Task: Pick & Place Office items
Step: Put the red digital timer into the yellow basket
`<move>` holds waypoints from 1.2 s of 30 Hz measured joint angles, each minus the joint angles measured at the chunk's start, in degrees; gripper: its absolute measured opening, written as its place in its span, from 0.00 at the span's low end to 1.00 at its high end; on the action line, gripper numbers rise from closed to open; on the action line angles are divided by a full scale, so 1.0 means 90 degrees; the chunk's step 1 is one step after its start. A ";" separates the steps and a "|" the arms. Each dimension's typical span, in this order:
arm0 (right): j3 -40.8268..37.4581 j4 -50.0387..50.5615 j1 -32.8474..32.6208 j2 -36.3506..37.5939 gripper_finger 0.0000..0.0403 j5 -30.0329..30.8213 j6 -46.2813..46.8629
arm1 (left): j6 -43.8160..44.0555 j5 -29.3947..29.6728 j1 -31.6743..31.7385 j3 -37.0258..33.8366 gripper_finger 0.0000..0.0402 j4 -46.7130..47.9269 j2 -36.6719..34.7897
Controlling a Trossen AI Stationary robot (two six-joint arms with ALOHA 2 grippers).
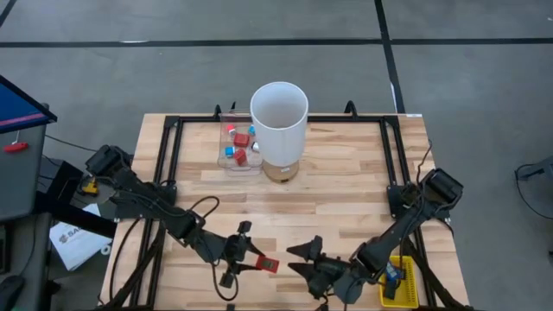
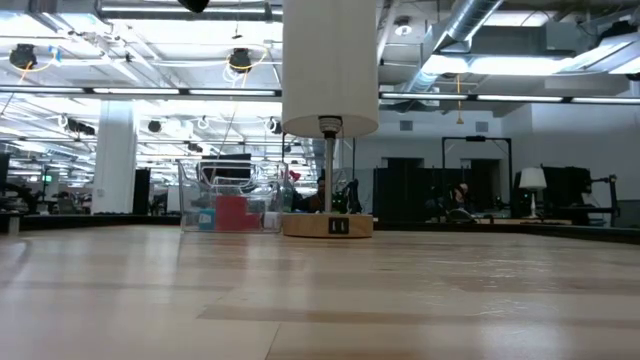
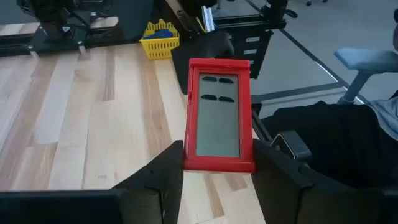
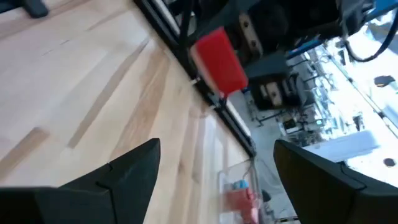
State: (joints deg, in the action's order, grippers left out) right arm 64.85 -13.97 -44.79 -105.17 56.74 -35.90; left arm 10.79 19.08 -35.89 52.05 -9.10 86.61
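- Red flat office item [image 3: 219,115] pinched in left gripper [image 1: 251,257], near the desk's front edge, not yet placed.
- Right gripper [image 1: 304,259] just beside it, jaws wide, empty.
- Several red and blue pieces already in clear tray [image 1: 221,154] by the back edge; yellow basket [image 1: 400,281] at the front right corner holds more.

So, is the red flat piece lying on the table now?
No, the red flat piece is held off the table between the left gripper fingers.
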 joint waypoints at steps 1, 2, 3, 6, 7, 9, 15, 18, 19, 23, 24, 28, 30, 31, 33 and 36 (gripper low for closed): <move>0.0080 -0.0006 -0.0019 -0.0040 0.76 0.0027 -0.0075 | 0.0000 -0.0052 0.0006 0.0000 0.37 -0.0005 0.0000; 0.0141 -0.0005 -0.0023 -0.0079 0.76 0.0036 -0.0146 | 0.0002 -0.0114 0.0022 0.0000 0.37 0.0000 0.0000; 0.0233 -0.0004 -0.0019 -0.0141 0.76 0.0044 -0.0206 | 0.0002 -0.0157 0.0062 0.0000 0.38 0.0000 0.0004; 0.0431 0.0002 0.0027 -0.0307 0.76 0.0036 -0.0359 | 0.0015 -0.0276 0.0170 0.0002 0.39 -0.0038 0.0059; 0.0502 0.0000 0.0059 -0.0369 0.76 0.0029 -0.0372 | 0.0016 -0.0324 0.0205 0.0002 0.39 -0.0033 0.0063; 0.0570 0.0009 0.0102 -0.0454 0.76 0.0024 -0.0426 | 0.0014 -0.0329 0.0262 0.0002 0.38 -0.0058 0.0063; 0.0652 -0.0018 0.0162 -0.0543 0.74 0.0036 -0.0683 | 0.0017 -0.0391 0.0291 0.0001 0.39 -0.0037 0.0063; 0.0652 -0.0029 0.0145 -0.0541 0.69 0.0033 -0.0702 | 0.0017 -0.0395 0.0291 -0.0010 0.39 -0.0039 0.0063; 0.0652 -0.0031 0.0140 -0.0540 0.67 0.0035 -0.0702 | 0.0017 -0.0395 0.0291 -0.0010 0.39 -0.0039 0.0063; 0.0652 -0.0046 0.0107 -0.0537 0.55 0.0032 -0.0699 | 0.0019 -0.0395 0.0291 -0.0010 0.38 -0.0041 0.0063; 0.0652 -0.0063 0.0108 -0.0537 0.52 0.0028 -0.0697 | 0.0019 -0.0395 0.0291 -0.0010 0.39 -0.0041 0.0063; 0.0652 -0.0243 0.0115 -0.0533 0.38 -0.0133 -0.0713 | 0.0019 -0.0412 0.0291 -0.0016 0.39 -0.0040 0.0063; 0.0652 -0.0284 0.0120 -0.0532 0.32 -0.0259 -0.0763 | 0.0019 -0.0412 0.0285 -0.0022 0.39 -0.0023 0.0063; 0.0652 -0.0284 0.0120 -0.0532 0.29 -0.0287 -0.0784 | 0.0019 -0.0431 0.0284 -0.0022 0.38 -0.0020 0.0063; 0.0652 -0.0293 0.0120 -0.0529 0.25 -0.0292 -0.0839 | 0.0019 -0.0448 0.0286 -0.0022 0.38 -0.0020 0.0068; 0.0650 -0.0367 0.0120 -0.0529 0.21 -0.0315 -0.0871 | 0.0022 -0.0458 0.0284 -0.0022 0.39 -0.0035 0.0068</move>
State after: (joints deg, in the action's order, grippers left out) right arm 70.70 -17.27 -43.70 -109.93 53.90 -43.74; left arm 10.98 14.96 -33.34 51.86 -9.41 87.22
